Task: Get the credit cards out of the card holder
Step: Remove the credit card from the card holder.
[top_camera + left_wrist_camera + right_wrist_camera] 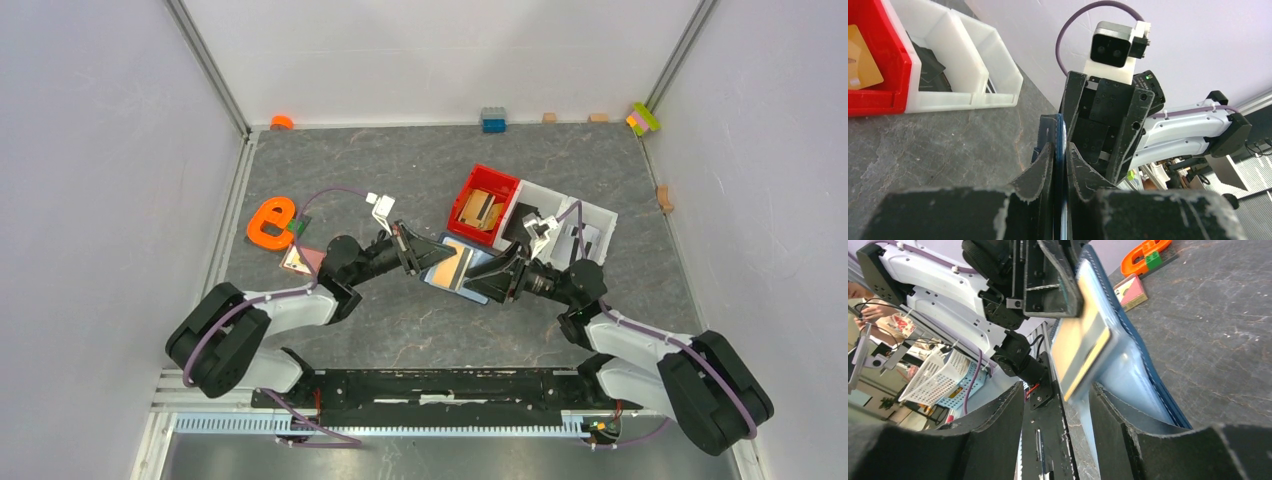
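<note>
The red tray (pixel 898 75), just right of centre toward the back of the surface (pixel 400 160), held flat tan pieces. The white tray (pixel 973 95) touching its side had two compartments with dark items too shadowed to identify. The card holder (pixel 1133 375) hung open above the middle of the surface, a tan credit card (pixel 1080 347) sticking out of its pale blue inside. The left claw (pixel 1062 150) was clamped on the card holder's edge. The right claw (pixel 1057 389) stood with its jaws apart astride the card's lower end, contact unclear.
</note>
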`<state>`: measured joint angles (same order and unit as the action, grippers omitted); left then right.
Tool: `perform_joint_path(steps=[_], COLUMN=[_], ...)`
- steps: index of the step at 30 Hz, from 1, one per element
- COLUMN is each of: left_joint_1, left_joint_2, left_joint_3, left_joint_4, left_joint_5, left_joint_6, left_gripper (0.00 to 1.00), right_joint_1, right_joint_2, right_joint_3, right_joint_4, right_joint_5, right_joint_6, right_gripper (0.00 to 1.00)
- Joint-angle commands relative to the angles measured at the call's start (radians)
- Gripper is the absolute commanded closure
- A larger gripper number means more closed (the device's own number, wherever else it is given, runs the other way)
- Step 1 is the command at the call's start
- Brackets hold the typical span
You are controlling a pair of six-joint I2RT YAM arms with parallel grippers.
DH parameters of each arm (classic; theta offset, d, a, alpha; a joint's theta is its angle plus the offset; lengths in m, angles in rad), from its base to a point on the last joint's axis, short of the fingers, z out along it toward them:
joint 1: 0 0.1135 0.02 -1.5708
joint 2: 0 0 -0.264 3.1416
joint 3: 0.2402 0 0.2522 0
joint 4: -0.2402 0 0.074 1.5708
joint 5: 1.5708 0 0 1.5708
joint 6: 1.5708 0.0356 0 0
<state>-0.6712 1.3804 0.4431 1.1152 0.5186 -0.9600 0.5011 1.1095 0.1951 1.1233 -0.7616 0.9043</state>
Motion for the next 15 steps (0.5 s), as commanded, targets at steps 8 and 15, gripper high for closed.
perform_joint_path(steps=[8,15], left_joint_1=[-0.004,-0.005], left_joint_2=[0.003,0.026], left_joint_3=[0.035,0.041], left_joint_4=[0.098,0.135], left_joint_5=[0.036,0.062], left_joint_6=[-0.015,-0.04], left_gripper=[0.94,0.94], right_joint_1=[-0.014,-0.015], right_joint_2=[-0.097,0.007], right_joint_3=[-0.002,-0.011], right_joint_4=[-0.005,0.189], right_joint_5=[0.031,-0.028], right_joint_6=[-0.054,0.066], right_gripper=[0.44,0.46])
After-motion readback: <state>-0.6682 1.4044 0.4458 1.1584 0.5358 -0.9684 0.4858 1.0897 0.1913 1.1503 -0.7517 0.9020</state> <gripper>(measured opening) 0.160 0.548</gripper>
